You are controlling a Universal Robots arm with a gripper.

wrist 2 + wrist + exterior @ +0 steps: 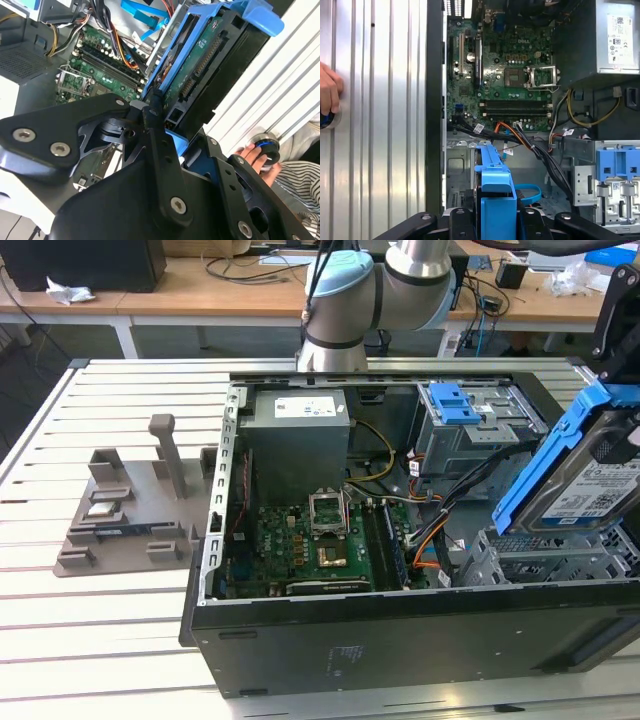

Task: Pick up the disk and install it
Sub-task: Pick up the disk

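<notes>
**Finding.** The disk (590,485) is off the bench (100,640) and in the grip. In the exterior view it hangs at about 3 o'clock of the open case (400,640). It is tilted, label toward the camera, with its blue bracket (545,455) slanting up toward 1 o'clock. Its low end sits just above the drive cage (530,560) at the case's 4 o'clock corner. From this angle we cannot tell whether bracket and cage touch.

**Fingers.** In the second wrist view the black fingers (157,145) are clamped on one end of the bracket. The disk runs away from them with its circuit-board face showing. The first wrist view agrees: the bracket projects edge-on from between the two fingers, over the cage.

**Risks, in our judgement.**
1. The hold is at one end only, so the long free part may pivot or slip if it knocks the cage rim.
2. The disk is tilted against the bay, and a skewed entry would likely jam the bracket on the cage walls.
3. The cable bundle (540,150) crosses near the cage mouth and might be pinched or dragged under the disk.
4. A person's hand (329,95) rests on the bench just outside the case wall, near enough to the arm's working space to warrant caution.
</notes>
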